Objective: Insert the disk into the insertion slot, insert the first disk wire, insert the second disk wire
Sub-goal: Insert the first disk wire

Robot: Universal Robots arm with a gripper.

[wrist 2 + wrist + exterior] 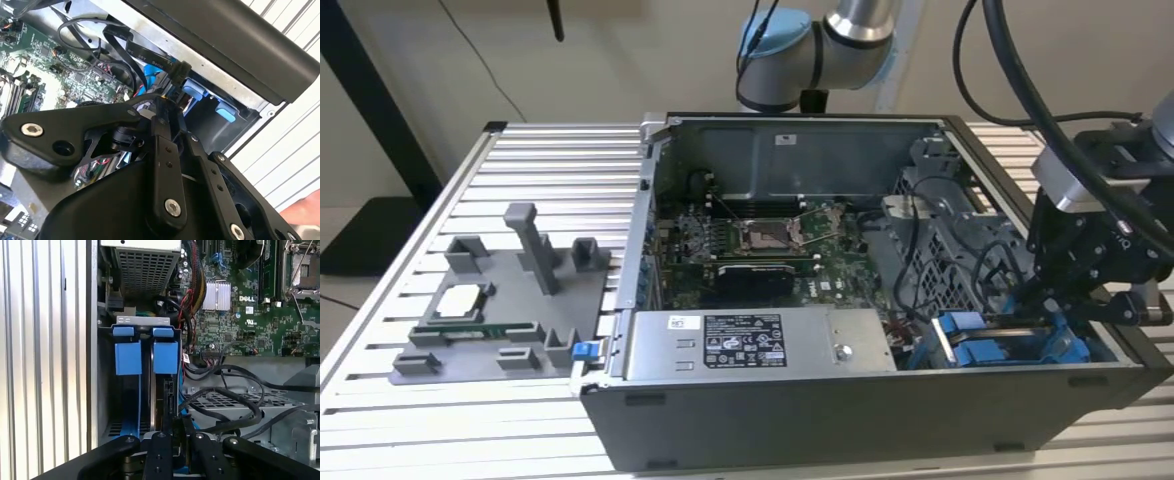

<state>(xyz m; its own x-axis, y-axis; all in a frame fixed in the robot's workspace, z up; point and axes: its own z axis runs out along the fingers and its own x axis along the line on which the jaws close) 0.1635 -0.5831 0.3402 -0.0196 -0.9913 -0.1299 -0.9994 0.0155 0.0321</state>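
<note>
The end effector (177, 426), fingers drawn nearly together and apparently pinching a black disk wire (179, 70) by its connector, likely to line it up with a port, hangs over the disk (165, 356). The disk is seated edge-up in the insertion slot (104, 390) beside another blue carrier (127, 357), with the motherboard (240, 315) beyond.

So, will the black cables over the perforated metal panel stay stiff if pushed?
Probably floppy: the black cables lie in loose curves over the perforated metal panel. Likely light, being thin, and may spring back when released.
</note>
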